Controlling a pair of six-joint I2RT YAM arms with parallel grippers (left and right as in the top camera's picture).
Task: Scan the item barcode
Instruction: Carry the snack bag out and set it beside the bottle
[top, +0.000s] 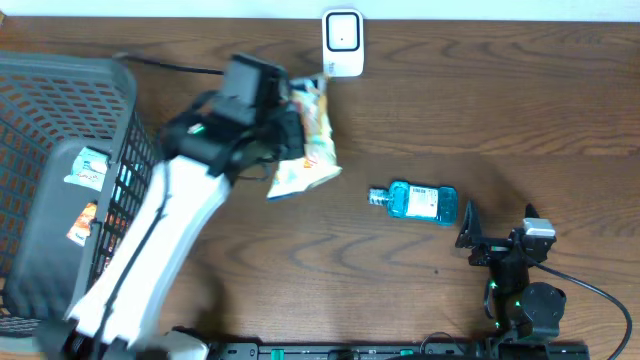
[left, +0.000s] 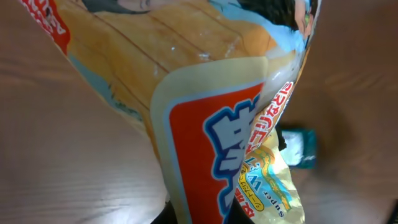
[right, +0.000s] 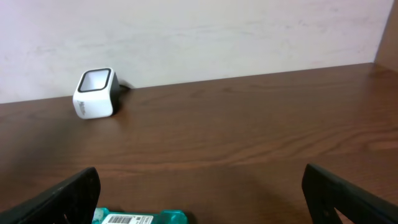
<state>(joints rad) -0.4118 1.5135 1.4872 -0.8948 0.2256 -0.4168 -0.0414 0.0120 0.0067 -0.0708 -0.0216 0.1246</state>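
**Snack bag is brought near the scanner, the scan itself not yet sure**

From where I stand, the left gripper (top: 288, 132) is clenched on the snack bag (top: 310, 150), an orange, yellow and white packet. It holds the packet above the table (top: 450, 120), just below and to the left of the small white scanner (top: 342, 42) that sits at the far edge. The upper end of the bag is near the scanner but I cannot say that it touches it. In the left wrist view the bag fills about half of the picture: I see red and blue printed letters, but no barcode on the side that is turned to this camera.

The right gripper (top: 495, 238) is held well up at the near side of the table, with its jaws spread wide and nothing between them. Just in front of it lies the blue bottle (top: 422, 203) on its side, and in the right wrist view a white label with bars shows on it. On the left stands the grey basket (top: 60, 70), with some packets inside.

In my judgement the picking up is done, the carrying still goes on, and the task is in its last part. What comes next is to let go of the bag on the table, near the bottle. Where the barcode is now, and if the scanner has read it, the pictures do not tell me.
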